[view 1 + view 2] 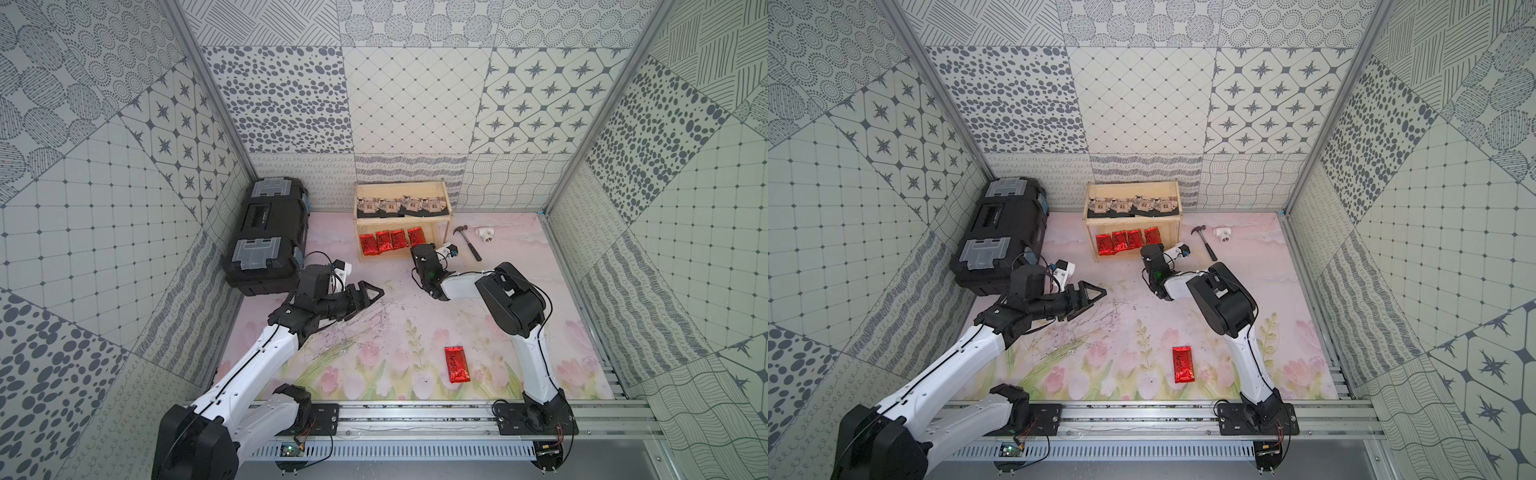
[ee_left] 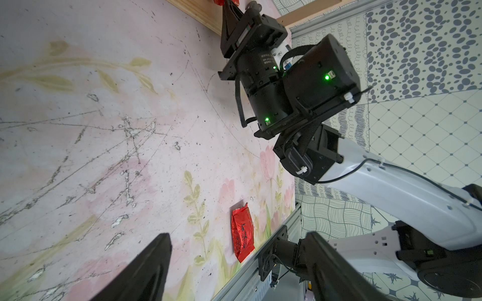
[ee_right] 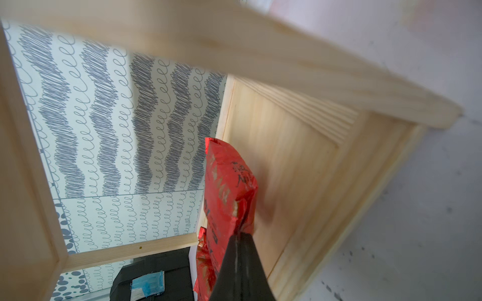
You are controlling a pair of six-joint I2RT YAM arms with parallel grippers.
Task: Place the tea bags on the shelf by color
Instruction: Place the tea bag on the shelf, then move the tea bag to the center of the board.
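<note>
The step in hand is judged to be the placing of a fourth red packet. The right claw [image 3: 241,235] is pressed together on the crimped end of a red tea bag [image 3: 229,182], which is held inside the lower tier of the shelf [image 1: 399,183], over the bare pale board just beyond the claw's tip. Whether the packet touches that board cannot be told. Three more red tea bags [image 1: 384,242] are lined up on the board to one side of this claw, and four black packets [image 1: 401,206] with beige patterned labels are ranged on the tier above it. The left claw [image 1: 368,293] is spread wide and empty, held over the surface [image 1: 374,332] well apart from the shelf. One last red packet [image 1: 456,365] is seen lying flat on the surface, far behind the right claw, on the side away from the shelf. The next move is judged to call for the held packet to be lowered and released, and then the loose one fetched. The foil is shiny and crinkled, with pillowy bodies and flat sealed ends. The shelf is made of smooth, light, unpainted wood with thin posts.
</note>
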